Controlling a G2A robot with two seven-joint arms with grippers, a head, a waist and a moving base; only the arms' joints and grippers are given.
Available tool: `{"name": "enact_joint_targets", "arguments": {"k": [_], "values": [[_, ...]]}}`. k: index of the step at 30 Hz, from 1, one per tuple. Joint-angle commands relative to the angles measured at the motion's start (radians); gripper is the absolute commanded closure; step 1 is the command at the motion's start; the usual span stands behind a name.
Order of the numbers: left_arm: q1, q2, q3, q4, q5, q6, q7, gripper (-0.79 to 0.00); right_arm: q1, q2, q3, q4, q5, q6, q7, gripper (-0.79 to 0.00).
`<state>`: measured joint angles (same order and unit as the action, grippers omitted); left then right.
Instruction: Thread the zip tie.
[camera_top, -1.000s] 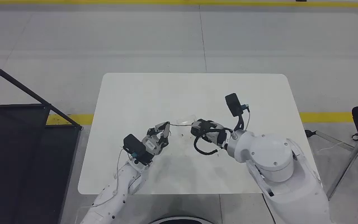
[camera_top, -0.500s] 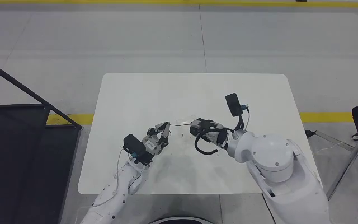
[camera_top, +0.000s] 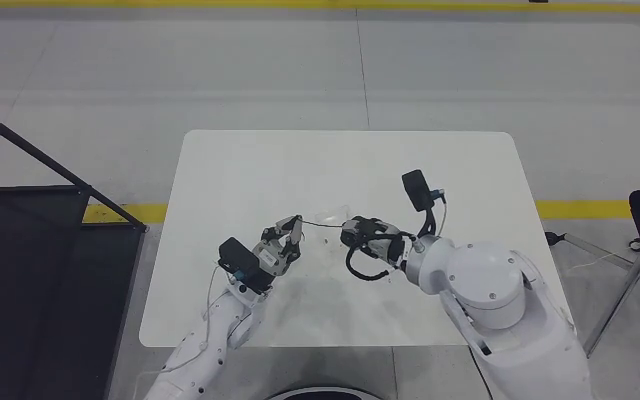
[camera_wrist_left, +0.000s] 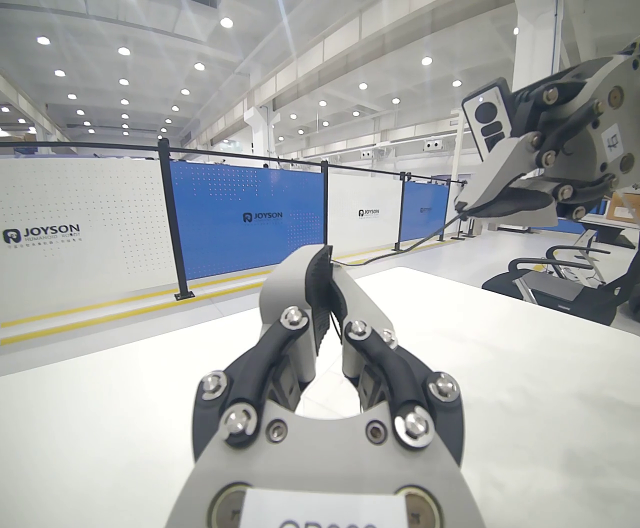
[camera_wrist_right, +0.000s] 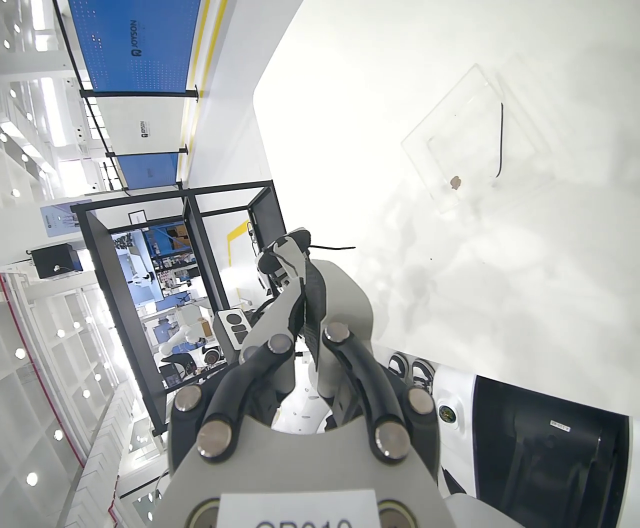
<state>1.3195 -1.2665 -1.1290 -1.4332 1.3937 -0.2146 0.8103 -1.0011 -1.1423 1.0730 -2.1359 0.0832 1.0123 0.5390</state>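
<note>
Black zip tie (camera_top: 322, 224) spans left end effector (camera_wrist_left: 330, 261) and right end effector (camera_wrist_right: 302, 266), both seemingly clamped on it.

Left white jointed arm (camera_top: 228, 318) angles in from the near left. Its grey metal, black-padded left claw (camera_top: 289, 231) (camera_wrist_left: 327, 260) points at the other claw, fingers pressed together on one end of the thin black zip tie (camera_top: 322, 224). Right white arm (camera_top: 480, 285) is folded at the elbow, wrist turned inward. The matching right claw (camera_top: 347, 228) (camera_wrist_right: 302, 270) faces the left claw, tips near but apart, fingers closed on the tie's other end.
</note>
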Motion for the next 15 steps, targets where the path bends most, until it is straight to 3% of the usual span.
{"name": "enact_joint_targets", "arguments": {"k": [1, 15], "values": [[0.001, 0.000, -0.002, -0.001, -0.002, 0.000, -0.001, 0.000, 0.003, 0.003, -0.003, 0.003, -0.008, 0.000, 0.009, 0.000], [0.003, -0.002, -0.009, -0.001, -0.003, 0.000, -0.005, 0.000, 0.003, 0.010, 0.003, 0.001, 0.011, 0.000, 0.011, 0.000]]}}
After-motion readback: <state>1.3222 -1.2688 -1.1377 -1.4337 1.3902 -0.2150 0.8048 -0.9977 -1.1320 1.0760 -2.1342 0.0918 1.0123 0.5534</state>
